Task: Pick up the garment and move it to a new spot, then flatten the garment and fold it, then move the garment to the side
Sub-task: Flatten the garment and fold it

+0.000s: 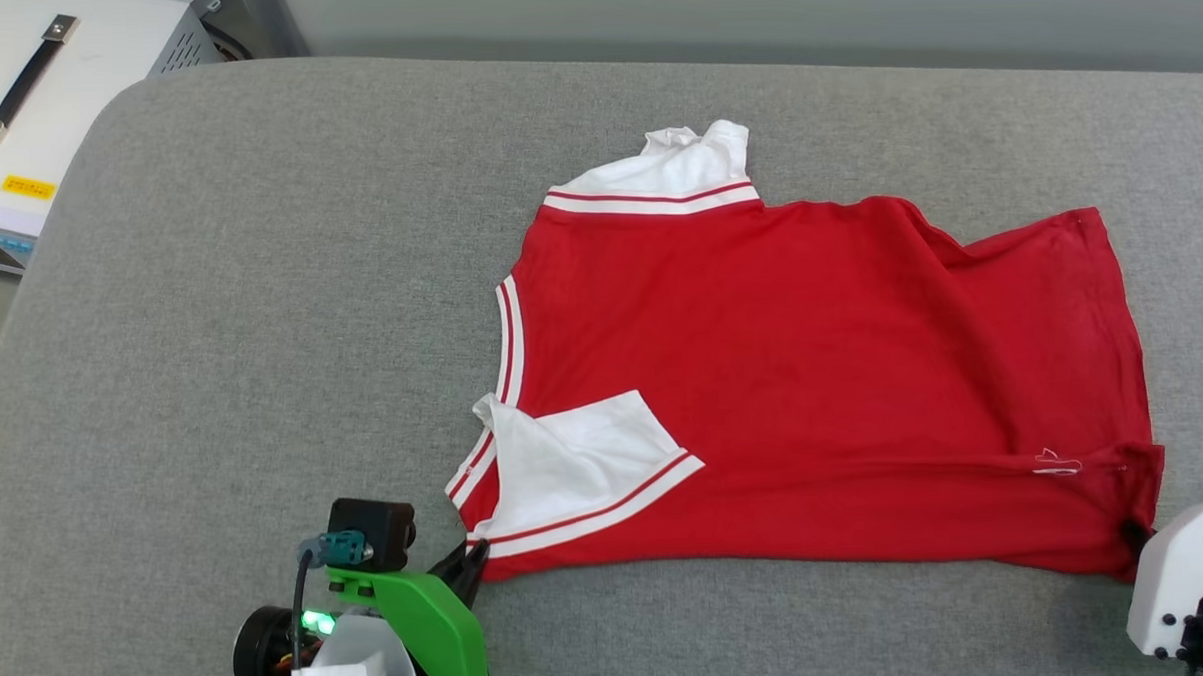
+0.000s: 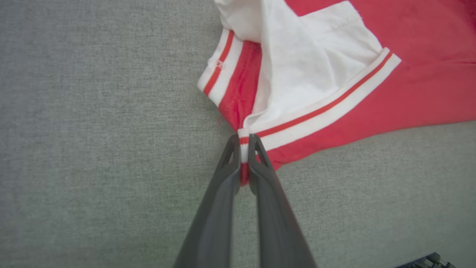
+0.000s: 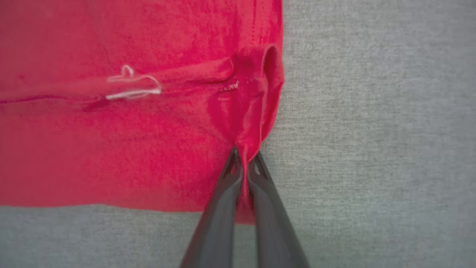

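Left gripper [image 2: 243, 139] is clenched on the striped sleeve trim [image 2: 319, 111] at the near shoulder corner of the red jersey T-shirt [image 1: 813, 371], and the right gripper [image 3: 243, 153] is clenched on the near hem corner [image 3: 247, 130]. The shirt lies spread, plain side up, right of centre on the grey padded surface [image 1: 260, 290]. Judged from this two-corner hold, the flatten-and-fold step is in hand, and the next move calls for raising both corners together, level and taut, so that the near edge travels without bunching or slipping free.
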Available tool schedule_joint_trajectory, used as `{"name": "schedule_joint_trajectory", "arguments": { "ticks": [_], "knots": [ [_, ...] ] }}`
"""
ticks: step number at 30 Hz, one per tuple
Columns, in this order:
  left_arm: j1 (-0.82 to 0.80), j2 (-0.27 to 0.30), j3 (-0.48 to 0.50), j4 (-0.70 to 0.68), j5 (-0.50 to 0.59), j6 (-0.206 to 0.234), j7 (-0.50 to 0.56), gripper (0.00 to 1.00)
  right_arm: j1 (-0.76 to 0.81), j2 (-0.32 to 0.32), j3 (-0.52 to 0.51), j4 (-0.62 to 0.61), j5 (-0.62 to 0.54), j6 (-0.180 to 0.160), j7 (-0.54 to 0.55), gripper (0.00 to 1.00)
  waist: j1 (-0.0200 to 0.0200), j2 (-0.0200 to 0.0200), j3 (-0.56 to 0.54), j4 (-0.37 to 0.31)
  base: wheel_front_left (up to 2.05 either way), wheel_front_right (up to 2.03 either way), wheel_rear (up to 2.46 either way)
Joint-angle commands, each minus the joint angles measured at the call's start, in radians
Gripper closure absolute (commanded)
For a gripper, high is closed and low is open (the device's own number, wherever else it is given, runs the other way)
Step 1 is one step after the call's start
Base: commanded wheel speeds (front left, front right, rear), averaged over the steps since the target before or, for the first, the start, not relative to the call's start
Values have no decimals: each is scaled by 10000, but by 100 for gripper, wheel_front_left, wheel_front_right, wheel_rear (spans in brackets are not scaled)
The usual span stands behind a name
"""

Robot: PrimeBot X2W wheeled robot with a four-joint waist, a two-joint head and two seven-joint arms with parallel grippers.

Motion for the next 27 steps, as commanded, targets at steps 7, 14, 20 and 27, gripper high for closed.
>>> {"name": "schedule_joint_trajectory", "arguments": {
  "ticks": [7,14,20,27],
  "knots": [
    [344,125,-60,109,-276,-95,236,100,307,-741,-329,-329,-214,-19,159,100,0,0,-585,-56,0,0,0],
    [766,178,-341,-103,-530,-78,718,100,1133,-707,-689,-1118,-210,-19,1287,100,0,0,-926,-59,0,0,0],
    [847,92,-491,44,-518,-72,748,100,1654,-368,-931,-1332,-254,-19,1628,100,0,0,-963,-59,0,0,0],
    [774,10,-605,428,-454,-120,723,100,1675,-226,-979,-951,-329,-19,1068,67,0,0,-949,-122,0,0,0]
  ]
}}
